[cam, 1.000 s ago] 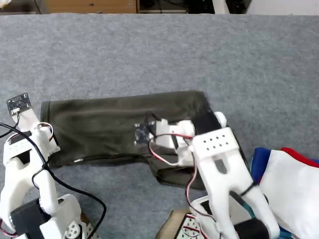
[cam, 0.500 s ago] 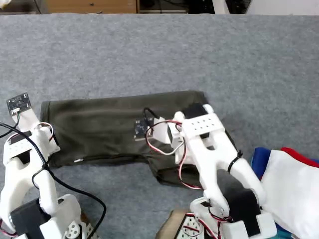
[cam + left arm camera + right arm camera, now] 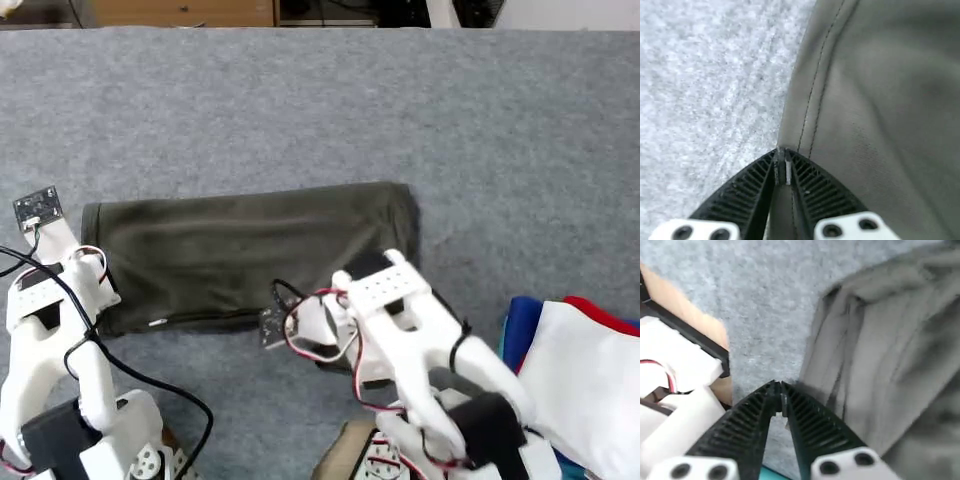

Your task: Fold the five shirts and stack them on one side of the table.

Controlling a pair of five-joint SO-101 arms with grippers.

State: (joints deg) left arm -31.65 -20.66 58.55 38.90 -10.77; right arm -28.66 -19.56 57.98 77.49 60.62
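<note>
A dark olive shirt (image 3: 230, 250) lies folded into a long band across the middle of the grey carpeted table (image 3: 300, 100). My left arm (image 3: 50, 300) stands at the band's left end. Its gripper (image 3: 781, 167) is shut on the shirt's stitched hem (image 3: 810, 100). My right arm (image 3: 400, 300) hangs over the shirt's near right corner and hides it. The right gripper (image 3: 779, 392) is shut, its tips meeting over carpet just beside the shirt's bunched edge (image 3: 840, 355); no cloth shows between them.
A pile of other shirts, white over red and blue (image 3: 580, 370), sits at the near right corner. The right arm's white base (image 3: 670, 365) and a tan board (image 3: 690, 305) are close behind its gripper. Open carpet stretches across the far half.
The right arm has drawn back from over the shirt's middle toward the table's near edge and now covers the near right corner. The left arm and the shirt's far edge have stayed put.
</note>
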